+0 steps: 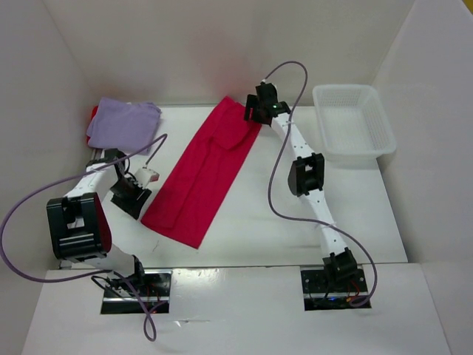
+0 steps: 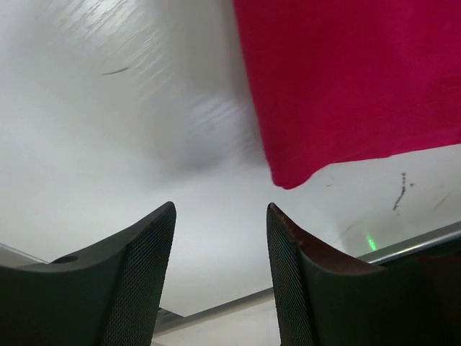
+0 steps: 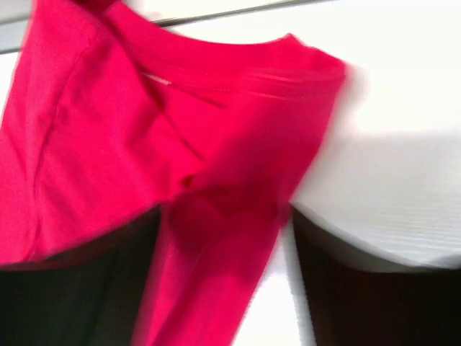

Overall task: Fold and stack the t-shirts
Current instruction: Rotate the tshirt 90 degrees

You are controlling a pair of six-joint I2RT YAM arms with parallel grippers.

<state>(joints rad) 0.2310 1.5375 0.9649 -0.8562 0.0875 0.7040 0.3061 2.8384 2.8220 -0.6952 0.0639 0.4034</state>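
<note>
Top view: long red shirt lies beside the white bin

The white bin (image 1: 358, 153) sits at the far right of the table (image 1: 369, 222). Left of the bin lies the pinkish red t-shirt (image 1: 203, 174), folded into a long slanted strip. Its far end is the end nearer the bin. Much farther left of the bin, past the long shirt, sits the purple t-shirt (image 1: 122, 124), folded into a rough square. A bit of bright red cloth (image 1: 94, 112) peeks out from under it.

The right arm (image 1: 307, 174) stretches over the table between the bin and the long shirt. The right gripper (image 1: 253, 111) is at the shirt's far end. In the right wrist view the fingers and the cloth near them are blurry. Red cloth fills the space between the two dark fingers (image 3: 346, 303). I cannot tell if they are pinching it.

In the left wrist view, the left gripper (image 2: 220, 209) has its jaws spread, with only bare table between them. A corner of the long shirt lies just past them. This gripper is on the side of the shirt away from the bin.
</note>
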